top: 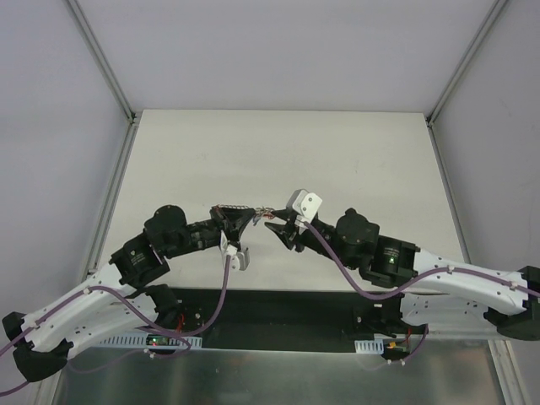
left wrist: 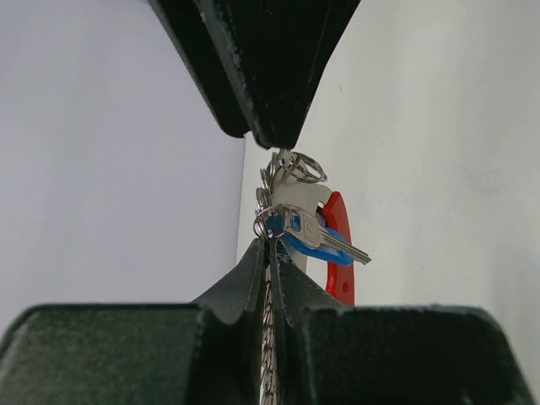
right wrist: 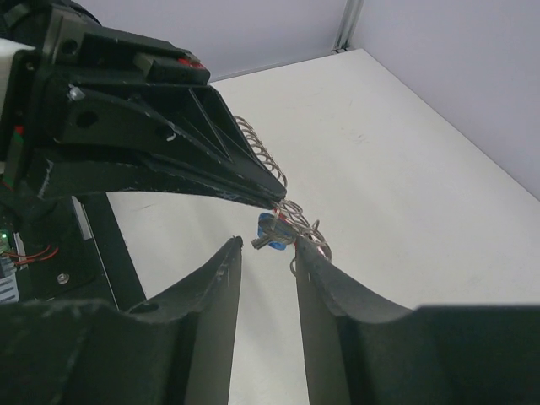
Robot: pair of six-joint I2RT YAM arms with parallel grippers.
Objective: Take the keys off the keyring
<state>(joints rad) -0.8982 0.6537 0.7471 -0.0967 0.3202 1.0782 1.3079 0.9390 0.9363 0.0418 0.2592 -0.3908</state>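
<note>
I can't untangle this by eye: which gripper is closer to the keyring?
Left. The left gripper is shut on the keyring itself. The right gripper faces it, open, with its tips at the hanging keys.

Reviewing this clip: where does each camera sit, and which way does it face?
Top external: above and behind the arms, looking down at the table; both arms show, meeting over the keys.
Left wrist: on the left arm, looking along its shut left jaws at the keyring and keys; right jaws at top.
Right wrist: on the right arm, looking between its parted right jaws at the keys; left jaws upper left.
Shared: both wrist views show the keys and the opposite jaws.
</note>
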